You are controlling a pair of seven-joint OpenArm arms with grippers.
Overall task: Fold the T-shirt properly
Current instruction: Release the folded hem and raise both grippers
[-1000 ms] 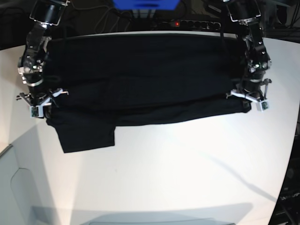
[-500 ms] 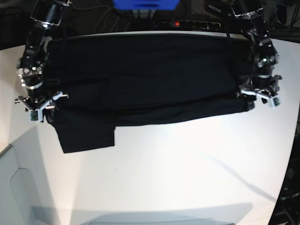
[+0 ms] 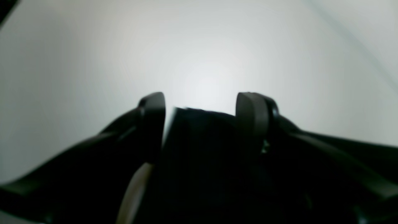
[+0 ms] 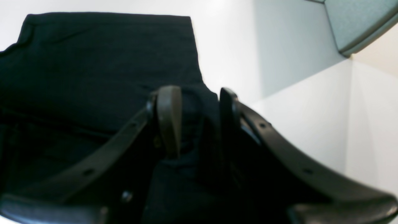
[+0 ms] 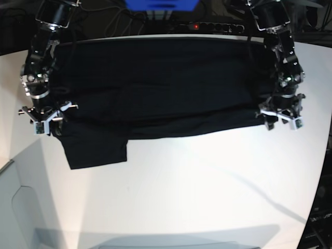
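The black T-shirt lies spread wide across the far half of the white table, its near edge folded back. One sleeve sticks out toward me at the left. My left gripper sits at the shirt's right edge. In the left wrist view its fingers stand apart around a black cloth edge, with a light sliver beside one pad. At the shirt's left edge is my right gripper. Its jaws are open over the cloth.
A power strip with a red light and a blue object lie behind the table's far edge. A grey panel borders the table's near left, also seen in the right wrist view.
Both grippers have opened and let go of the shirt's near edge. The left gripper swung outward, then came back slightly nearer. The shirt lies as before.
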